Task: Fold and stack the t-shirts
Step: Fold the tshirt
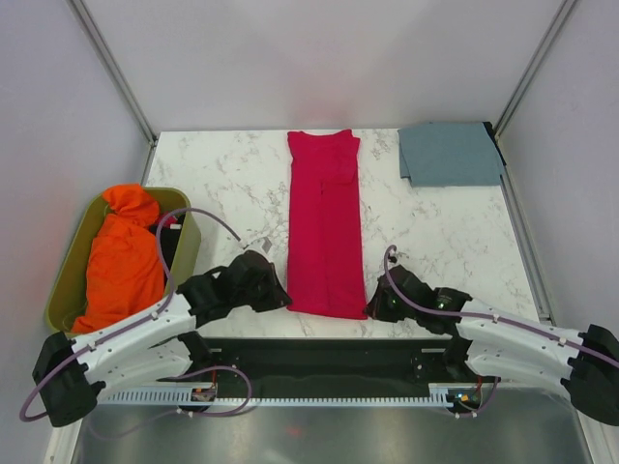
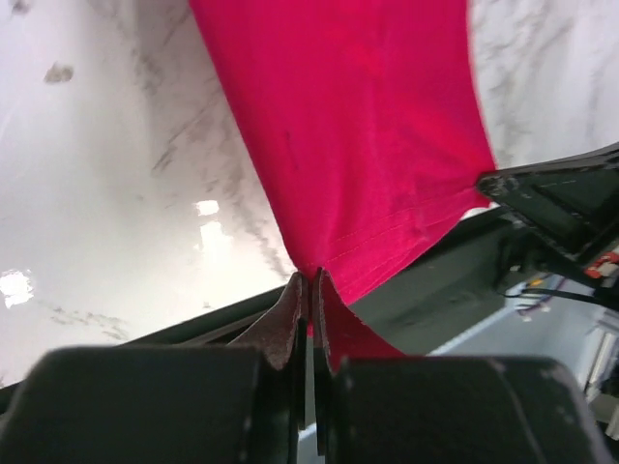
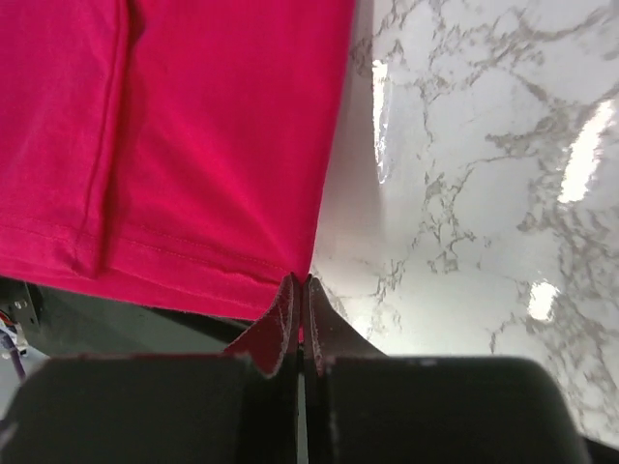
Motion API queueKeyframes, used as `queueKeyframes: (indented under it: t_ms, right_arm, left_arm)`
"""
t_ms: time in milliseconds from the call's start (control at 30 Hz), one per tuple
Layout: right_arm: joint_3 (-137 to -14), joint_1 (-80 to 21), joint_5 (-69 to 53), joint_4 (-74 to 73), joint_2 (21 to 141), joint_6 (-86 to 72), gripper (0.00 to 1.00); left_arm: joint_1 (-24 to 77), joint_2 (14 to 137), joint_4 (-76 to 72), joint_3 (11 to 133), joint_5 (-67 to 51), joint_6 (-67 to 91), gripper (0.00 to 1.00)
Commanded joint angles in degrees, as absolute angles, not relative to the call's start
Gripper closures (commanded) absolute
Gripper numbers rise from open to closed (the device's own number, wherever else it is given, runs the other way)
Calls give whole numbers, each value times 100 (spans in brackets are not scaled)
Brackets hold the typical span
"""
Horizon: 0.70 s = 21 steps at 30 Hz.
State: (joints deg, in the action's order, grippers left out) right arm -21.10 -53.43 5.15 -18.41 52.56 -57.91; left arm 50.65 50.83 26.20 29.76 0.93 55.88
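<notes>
Left gripper and right gripper both clamped on the near hem of the red t-shirt — one corner each.

Red t-shirt lies as a long narrow strip down the middle of the marble table, sides folded in, hem at the near edge. Left gripper pinches the hem's left corner, jaws pressed together with red cloth between them; right gripper does the same at the right corner. The top view shows the hem ending just short of the table's near edge. Blue-grey t-shirt sits folded into a rectangle at the far right corner, well apart from the red one. Olive bin on the left holds a heap of orange cloth.
</notes>
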Motion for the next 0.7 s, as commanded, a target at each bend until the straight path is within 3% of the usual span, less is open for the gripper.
queueKeyframes:
  t_ms: [0,233,667]
  right_arm:
    - [-3160,-5361,1080,-2908,5133,-5662,100]
    - [-5210,-5019,2162,-3823,6053,-4600,100]
    - [-7064,-3349,1618,-3270,8102,-2980,100]
  left_arm:
    - [5071,5132,3558,3953,298,5450,98]
    - [4931,6107,3964,5570,738,4817,98]
    - [3323,8453,3885,7636,423,3306,98]
